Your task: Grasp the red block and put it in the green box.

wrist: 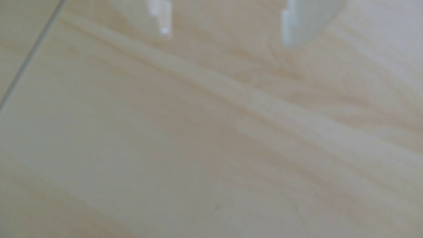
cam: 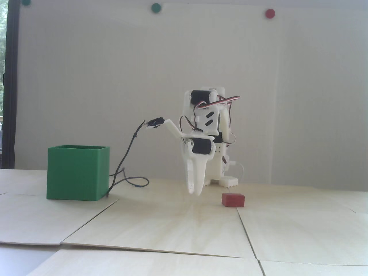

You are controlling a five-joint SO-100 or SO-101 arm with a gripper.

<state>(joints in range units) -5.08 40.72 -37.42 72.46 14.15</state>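
Low over the plywood table [cam: 178,230], the empty gripper [cam: 194,192] is hung tips-down, fingers seemingly spread a bit, so the red block [cam: 233,200] just beside it can be reached, with the green box [cam: 77,172] parked well apart.

Looks like a makeshift hobby or lab bench in an ordinary room. Pale plywood panels [cam: 184,230] laid edge to edge as a tabletop, seams showing, same wood grain blurred in the wrist view. Plain white board [cam: 143,86] behind as backdrop, pinned with round green [cam: 156,7] and red [cam: 270,13] dots along its top edge. Dark window frame [cam: 11,86] at far left, greenery outside. Small white 3D-printed arm [cam: 207,138] at the tabletop's rear edge, loose black cable [cam: 126,155] trailing.
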